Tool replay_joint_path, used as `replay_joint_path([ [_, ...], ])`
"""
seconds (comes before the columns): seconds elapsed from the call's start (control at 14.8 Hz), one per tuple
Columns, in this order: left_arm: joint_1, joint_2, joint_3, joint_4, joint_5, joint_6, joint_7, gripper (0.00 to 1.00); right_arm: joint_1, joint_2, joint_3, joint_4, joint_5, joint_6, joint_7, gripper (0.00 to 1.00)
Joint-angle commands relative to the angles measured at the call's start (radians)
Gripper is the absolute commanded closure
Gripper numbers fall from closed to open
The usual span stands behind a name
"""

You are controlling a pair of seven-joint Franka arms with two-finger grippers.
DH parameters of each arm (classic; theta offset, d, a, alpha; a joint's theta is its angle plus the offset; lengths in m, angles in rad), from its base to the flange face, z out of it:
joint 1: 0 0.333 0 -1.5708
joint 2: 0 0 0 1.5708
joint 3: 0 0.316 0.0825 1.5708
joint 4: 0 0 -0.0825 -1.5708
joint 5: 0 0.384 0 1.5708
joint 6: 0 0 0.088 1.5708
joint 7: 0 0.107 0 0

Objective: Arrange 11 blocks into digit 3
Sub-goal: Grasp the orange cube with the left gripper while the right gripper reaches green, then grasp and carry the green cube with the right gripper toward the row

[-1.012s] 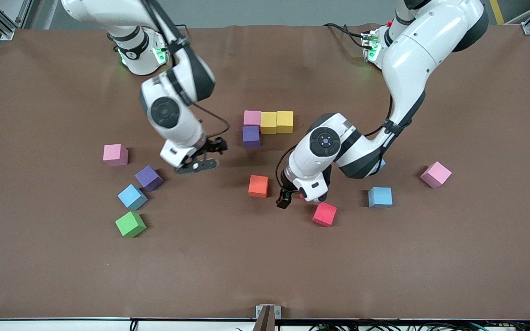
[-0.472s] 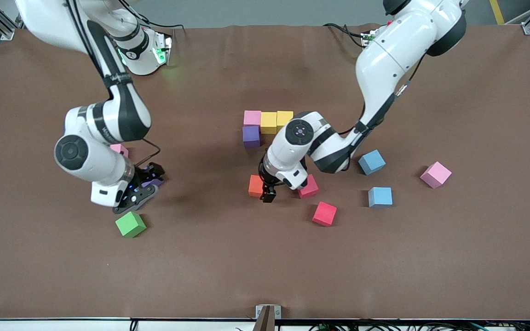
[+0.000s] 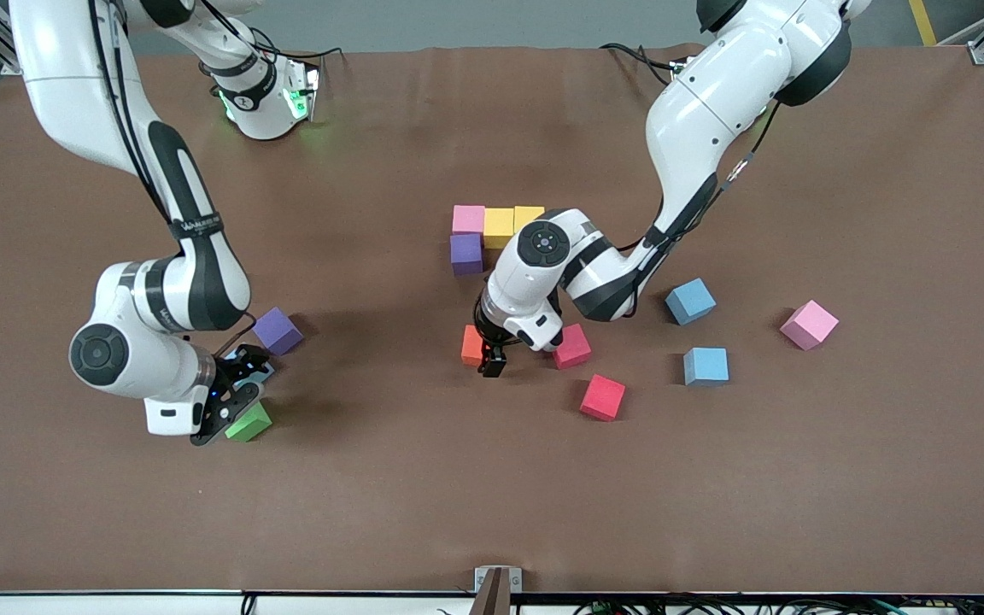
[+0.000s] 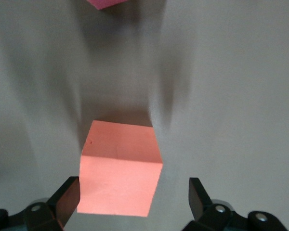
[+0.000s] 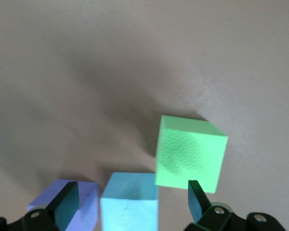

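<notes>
The brown table [image 3: 492, 478] carries scattered blocks and a started digit 3 [image 3: 492, 229] of four touching cubes near its middle. The left gripper [image 3: 492, 363] is held wide open astride the orange block [image 4: 120, 168], gripping nothing. The right gripper [image 3: 231, 401] is spread open over the light blue block [image 5: 130, 202], beside the green block [image 5: 190, 151].

Loads of bare tabletop [image 3: 475, 495] nearest the front camera. The orange block [image 3: 471, 344] has a red block [image 3: 573, 345] near it (small gap), and the green block [image 3: 249, 422] sits tight by the light blue block [image 5: 130, 202].
</notes>
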Motion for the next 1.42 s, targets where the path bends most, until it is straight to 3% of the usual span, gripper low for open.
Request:
replay_joint_path([
  [0.0, -0.014, 0.014, 0.007, 0.03, -0.022, -0.003, 0.02, 0.01, -0.031, 0.062, 0.018, 0.085, -0.025, -0.019, -0.019, 0.0],
  [0.67, -0.023, 0.038, 0.007, 0.029, -0.023, -0.004, 0.037, 0.04, -0.036, 0.166, -0.007, 0.168, -0.022, -0.011, -0.002, 0.0],
  [1.08, -0.019, 0.051, 0.007, 0.032, -0.025, 0.003, 0.08, 0.62, -0.025, 0.197, -0.007, 0.168, -0.017, 0.022, 0.053, 0.02],
  [1.15, -0.017, 0.045, 0.007, 0.032, -0.025, 0.001, 0.08, 0.74, -0.02, 0.199, -0.008, 0.169, -0.016, 0.024, 0.059, 0.08],
  [1.21, -0.011, 0.038, 0.007, 0.03, -0.025, -0.002, 0.08, 0.81, -0.019, 0.205, -0.008, 0.175, -0.017, 0.024, 0.079, 0.2],
  [1.35, -0.001, 0.017, 0.006, 0.032, -0.019, -0.007, 0.081, 0.87, -0.019, 0.209, -0.008, 0.186, -0.017, 0.022, 0.1, 0.47],
])
